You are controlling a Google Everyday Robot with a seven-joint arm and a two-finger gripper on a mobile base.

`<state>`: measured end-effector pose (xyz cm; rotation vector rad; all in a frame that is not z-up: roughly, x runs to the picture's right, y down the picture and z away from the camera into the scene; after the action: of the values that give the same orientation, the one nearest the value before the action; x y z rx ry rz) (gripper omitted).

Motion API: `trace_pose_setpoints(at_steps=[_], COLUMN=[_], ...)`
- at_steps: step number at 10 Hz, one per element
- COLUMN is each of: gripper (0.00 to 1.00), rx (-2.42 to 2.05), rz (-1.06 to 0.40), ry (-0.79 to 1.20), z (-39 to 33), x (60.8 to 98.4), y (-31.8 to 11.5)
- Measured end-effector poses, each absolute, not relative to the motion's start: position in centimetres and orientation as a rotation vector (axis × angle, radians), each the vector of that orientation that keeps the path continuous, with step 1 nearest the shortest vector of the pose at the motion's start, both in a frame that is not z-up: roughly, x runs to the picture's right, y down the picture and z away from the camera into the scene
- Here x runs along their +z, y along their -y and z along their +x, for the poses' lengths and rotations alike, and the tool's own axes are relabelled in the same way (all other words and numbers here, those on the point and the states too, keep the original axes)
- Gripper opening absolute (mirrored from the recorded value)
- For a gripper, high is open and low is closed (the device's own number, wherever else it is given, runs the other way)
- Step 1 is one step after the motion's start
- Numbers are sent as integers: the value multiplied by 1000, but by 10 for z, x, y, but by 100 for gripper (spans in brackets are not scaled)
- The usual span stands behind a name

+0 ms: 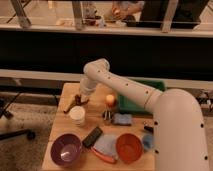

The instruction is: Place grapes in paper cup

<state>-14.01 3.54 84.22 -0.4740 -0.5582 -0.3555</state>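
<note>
The desk [59, 125] is pale wood and stands on a speckled grey floor. Behind it a long dark wall runs under a glazed partition with metal posts. A black chair base [11, 131] shows at the left edge.

The white arm reaches from the right across the desk. Its end effector [75, 104] hangs low over the far left part, just behind the paper cup [77, 115]. A small dark clump, seemingly the grapes [76, 99], sits right at the end effector and not in the cup. I cannot tell whether it is gripped.

- Two bowls stand along the near edge, a purple bowl [65, 149] and an orange bowl [129, 147].
- There is one white paper cup.
- There is one metal cup [107, 117].
- One orange-yellow fruit [110, 99] lies beside one green bin [144, 94].
- One black rectangular object [92, 136] lies between the bowls.
- One blue-grey cloth [122, 119] is just beside the metal cup.
</note>
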Motion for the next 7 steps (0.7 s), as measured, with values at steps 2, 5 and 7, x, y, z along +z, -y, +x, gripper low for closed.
trace_pose_setpoints(at_steps=[2, 5, 7], gripper=[0, 0, 0], rx=[-363, -373, -378], rz=[-459, -427, -401], ry=[564, 581, 599], z=[-147, -155, -156], x=[835, 814, 797], y=[-30, -14, -4])
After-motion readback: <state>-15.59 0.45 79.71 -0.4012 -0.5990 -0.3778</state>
